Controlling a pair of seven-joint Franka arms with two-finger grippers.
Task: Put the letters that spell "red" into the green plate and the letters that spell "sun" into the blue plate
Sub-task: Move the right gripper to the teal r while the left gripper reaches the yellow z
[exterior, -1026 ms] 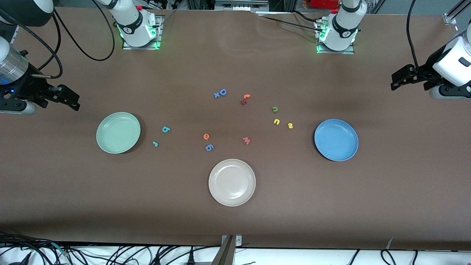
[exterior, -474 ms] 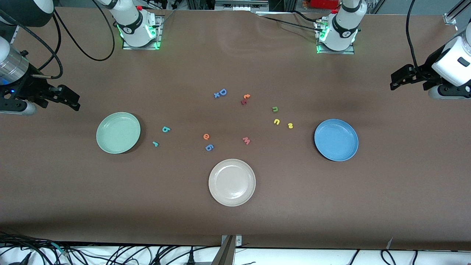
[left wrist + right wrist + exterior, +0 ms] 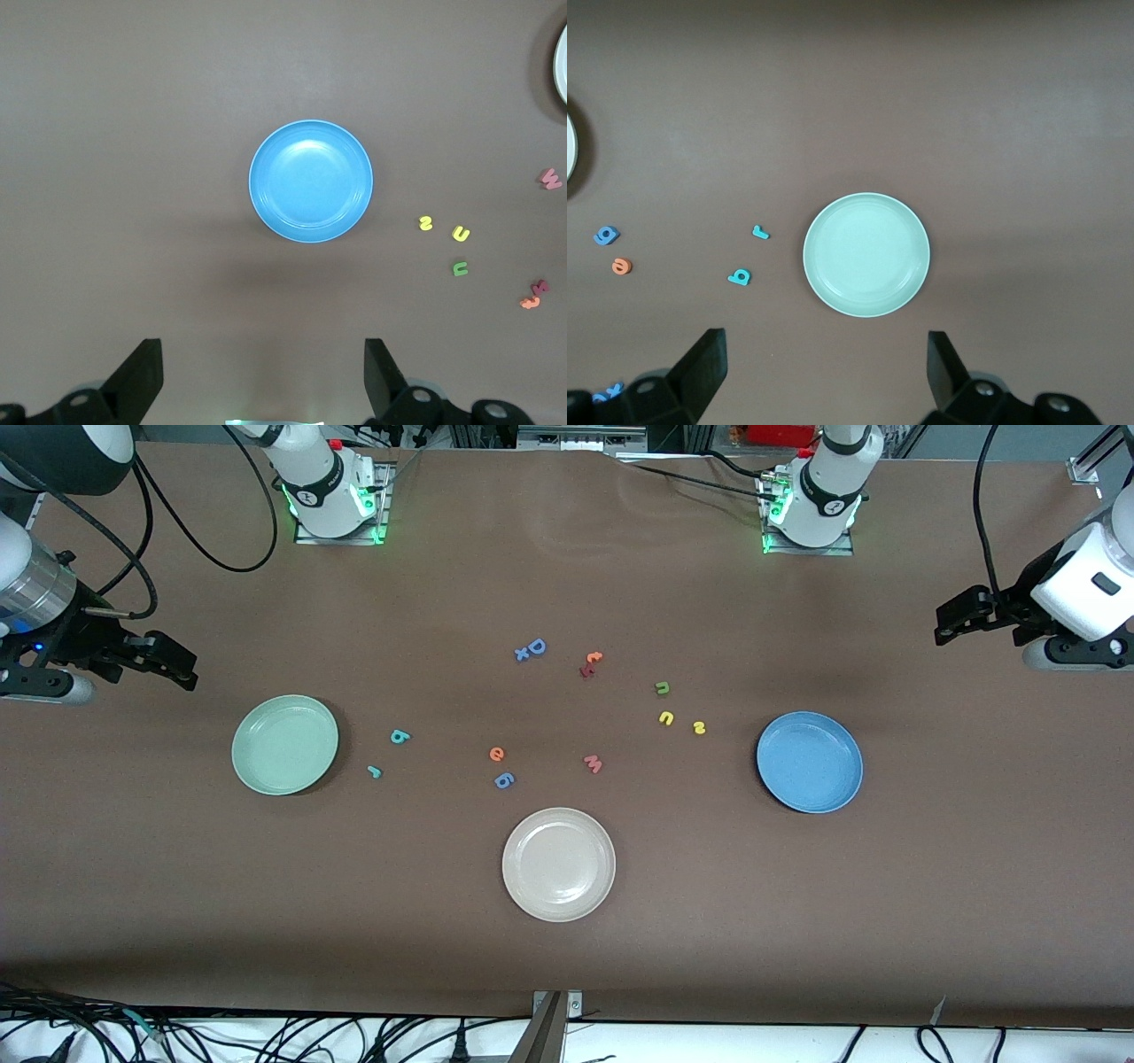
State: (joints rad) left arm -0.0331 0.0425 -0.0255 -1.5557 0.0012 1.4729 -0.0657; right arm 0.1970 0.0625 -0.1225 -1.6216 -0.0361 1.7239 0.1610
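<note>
- Letters for "red", three tiny foam pieces, lie loose on the brown table: teal "r" [image 3: 374,771] and teal "d" [image 3: 400,736] near the round pale mint-green plate [image 3: 252,766], at about its 3 o'clock in the front view; orange "e" [image 3: 496,755] well apart, toward the table's middle.
- Letters for "sun" cluster at about 9 to 10 o'clock of the round medium-blue plate [image 3: 837,793]: yellow "s" [image 3: 699,728], yellow "u" [image 3: 666,718], olive-green "n" [image 3: 662,687]. Both plates hold nothing.
- Distractors: small blue "g"-like letter [image 3: 504,780] just beside the "e"; pink "w" [image 3: 593,763]; orange "t" [image 3: 594,657] touching a dark red letter [image 3: 586,670]; large blue capital "D" [image 3: 535,646]; round cream-white plate [image 3: 523,890] nearest the camera.
- Right gripper [image 3: 173,666] hangs over the table at the right arm's end, fingers spread, holding nothing; left gripper [image 3: 961,615] likewise at the left arm's end.
- Risk 1: the blue letter may be nudged or pinched with the "e", because they lie so close.
- Risk 2: thin, flat foam may slip from the fingertips or skid on the table.
- Risk 3: "u" and "n" sit near each other; a wide approach could displace one.
- Risk 4: confusing "D" with "d" would spoil the word.
</note>
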